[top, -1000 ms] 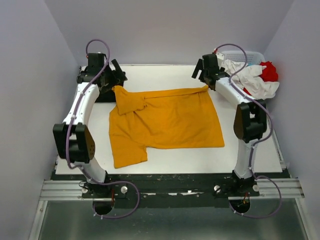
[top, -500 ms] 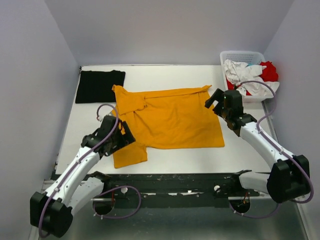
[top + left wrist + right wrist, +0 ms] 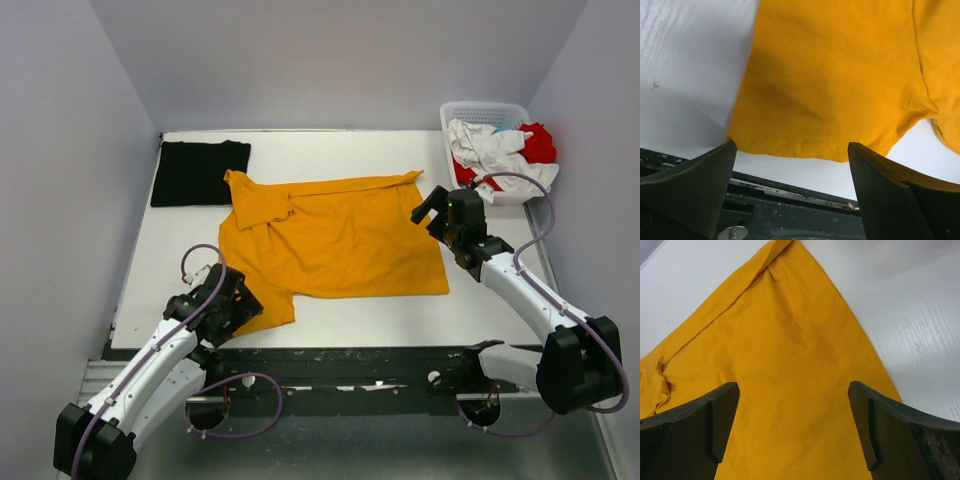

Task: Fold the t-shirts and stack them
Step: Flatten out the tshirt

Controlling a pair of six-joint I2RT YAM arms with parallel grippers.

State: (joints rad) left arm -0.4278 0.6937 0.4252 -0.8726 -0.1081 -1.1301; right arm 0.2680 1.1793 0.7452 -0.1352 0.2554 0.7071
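A mustard orange-yellow t-shirt (image 3: 335,238) lies spread on the white table, one sleeve at the near left and its far edge partly folded over. My left gripper (image 3: 243,301) is open and empty, low at that near sleeve. In the left wrist view the sleeve hem (image 3: 830,90) lies just ahead of the open left gripper (image 3: 790,200). My right gripper (image 3: 431,208) is open and empty above the shirt's right edge. In the right wrist view the yellow cloth (image 3: 780,380) fills the space under the open right gripper (image 3: 792,440). A folded black t-shirt (image 3: 200,172) lies at the far left.
A white lattice basket (image 3: 482,106) at the far right holds a white shirt (image 3: 495,152) and a red shirt (image 3: 538,145), spilling over its rim. The dark metal rail (image 3: 790,200) of the table's near edge lies under my left gripper.
Both arms have come back from the table's far side. The left gripper dropped to the near sleeve. The right gripper now hovers at the shirt's right edge. The yellow shirt has not moved.
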